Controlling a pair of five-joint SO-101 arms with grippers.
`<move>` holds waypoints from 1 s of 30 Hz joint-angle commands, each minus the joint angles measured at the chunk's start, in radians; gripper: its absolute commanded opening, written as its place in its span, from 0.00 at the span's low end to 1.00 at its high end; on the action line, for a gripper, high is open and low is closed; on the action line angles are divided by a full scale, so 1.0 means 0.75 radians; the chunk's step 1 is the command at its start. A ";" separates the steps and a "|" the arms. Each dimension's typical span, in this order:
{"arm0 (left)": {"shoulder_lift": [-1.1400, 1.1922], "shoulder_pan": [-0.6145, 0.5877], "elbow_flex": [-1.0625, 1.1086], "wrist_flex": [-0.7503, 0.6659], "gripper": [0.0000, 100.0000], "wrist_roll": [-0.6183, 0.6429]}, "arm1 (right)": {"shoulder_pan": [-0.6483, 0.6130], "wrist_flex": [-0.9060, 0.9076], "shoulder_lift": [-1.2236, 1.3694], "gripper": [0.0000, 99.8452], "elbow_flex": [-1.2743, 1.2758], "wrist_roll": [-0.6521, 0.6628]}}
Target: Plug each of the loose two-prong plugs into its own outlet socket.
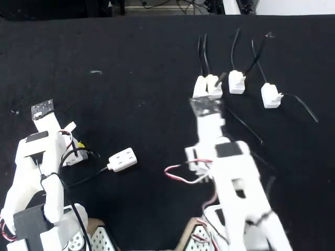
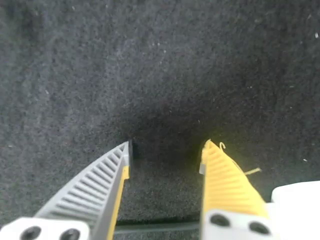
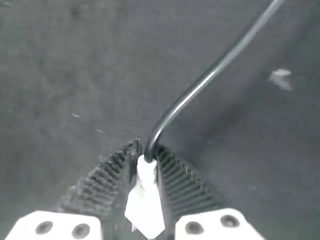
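Observation:
My right gripper [image 1: 207, 100] is over the middle of the table, shut on a white two-prong plug [image 3: 145, 200] whose black cable [image 3: 210, 75] curves away over the black cloth. In the high view two other white plugs lie side by side at the back. Two more white plugs [image 1: 236, 82] [image 1: 270, 95] with black cables lie to the right. A white outlet socket [image 1: 123, 159] on a cord rests at the front, left of centre. My left gripper [image 2: 165, 150] stands open over bare cloth at the far left [image 1: 43, 109], apart from the socket.
The black cloth [image 1: 131, 78] covers the whole table. The cables of the plugs run towards the back edge. Red and white wires [image 1: 180, 175] hang from the right arm. The small white and yellow part [image 1: 76, 154] at the end of the left arm is its gripper.

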 commanded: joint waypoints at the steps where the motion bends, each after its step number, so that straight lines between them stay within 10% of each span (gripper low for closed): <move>1: -0.027 -0.017 -0.026 -0.016 0.23 0.014 | 0.090 0.090 -0.238 0.01 0.046 0.123; 12: -0.027 -0.019 -0.024 -0.016 0.23 0.014 | 0.039 0.049 -0.230 0.24 0.136 0.225; 18: -0.025 -0.021 -0.024 -0.016 0.23 0.014 | 0.033 0.151 -0.150 0.19 -0.097 0.239; 30: -0.029 -0.021 -0.021 -0.014 0.23 0.014 | 0.196 0.010 -0.142 0.07 0.134 1.152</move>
